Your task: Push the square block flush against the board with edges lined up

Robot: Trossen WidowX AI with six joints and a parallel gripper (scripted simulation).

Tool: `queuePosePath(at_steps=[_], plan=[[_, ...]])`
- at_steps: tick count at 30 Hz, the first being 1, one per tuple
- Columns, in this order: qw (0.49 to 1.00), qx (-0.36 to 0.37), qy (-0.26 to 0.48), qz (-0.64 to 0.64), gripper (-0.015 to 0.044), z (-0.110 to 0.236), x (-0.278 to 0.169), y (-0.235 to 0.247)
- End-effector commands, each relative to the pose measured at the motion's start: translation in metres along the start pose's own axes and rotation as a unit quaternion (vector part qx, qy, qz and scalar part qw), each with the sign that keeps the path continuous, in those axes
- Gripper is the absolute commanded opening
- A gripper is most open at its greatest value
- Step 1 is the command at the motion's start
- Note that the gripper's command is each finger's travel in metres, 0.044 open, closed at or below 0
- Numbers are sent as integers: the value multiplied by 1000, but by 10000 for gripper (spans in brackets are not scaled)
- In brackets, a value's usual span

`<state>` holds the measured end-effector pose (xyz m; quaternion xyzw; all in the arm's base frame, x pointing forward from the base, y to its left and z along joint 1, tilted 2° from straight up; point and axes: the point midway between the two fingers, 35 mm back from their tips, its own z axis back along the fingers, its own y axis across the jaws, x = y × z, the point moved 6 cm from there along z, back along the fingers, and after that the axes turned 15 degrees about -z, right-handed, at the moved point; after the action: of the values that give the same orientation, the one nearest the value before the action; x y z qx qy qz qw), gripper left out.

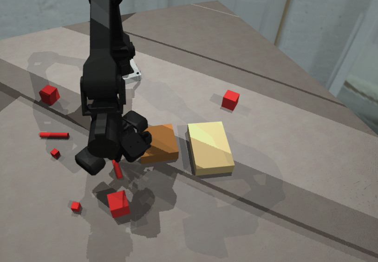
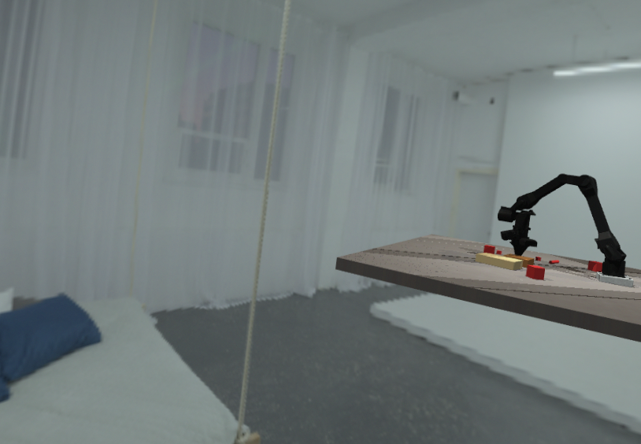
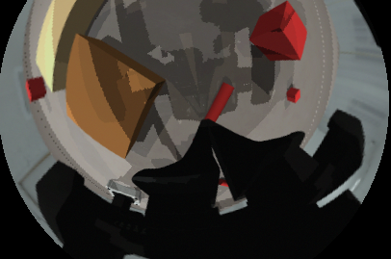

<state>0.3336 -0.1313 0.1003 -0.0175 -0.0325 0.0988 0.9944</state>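
The pincer (image 3: pixel 218 142) was seen closed on nothing, its dark tips drawn together into one point low over the counter (image 1: pixel 283 154), just beside the left side of the orange block (image 1: pixel 160 143); contact could not be told, since the wrist hid the tips from above. A short red rod (image 3: pixel 220 101) lay on the counter just beyond the tips. The block lay flat, near the pale yellow board (image 1: pixel 209 148) to its right, and a narrow strip of counter was seen between the two, so their sides were not touching. Their facing sides ran roughly parallel. A large red cube (image 1: pixel 118 203) sat nearer the camera, with a small one (image 1: pixel 75 206) beside it. Another cube (image 1: pixel 230 99) stood beyond the board, and further red pieces were scattered to the left of the arm (image 1: pixel 104 63).
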Motion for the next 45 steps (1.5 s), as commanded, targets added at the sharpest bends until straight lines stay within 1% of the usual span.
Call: queuePosePath(at_steps=[1, 10, 36, 38, 40, 41, 45], plan=[[1000, 2, 0, 2, 0, -1, -1, 1], [1000, 2, 0, 2, 0, -1, 1, 1], [1000, 3, -1, 2, 0, 0, 41, 12], [1000, 2, -2, 4, 0, 12, 39, 10], [1000, 3, -2, 3, 0, 42, 39, 10], [1000, 3, -1, 2, 0, 51, 38, 10], [1000, 3, -1, 2, 0, 55, 38, 10]])
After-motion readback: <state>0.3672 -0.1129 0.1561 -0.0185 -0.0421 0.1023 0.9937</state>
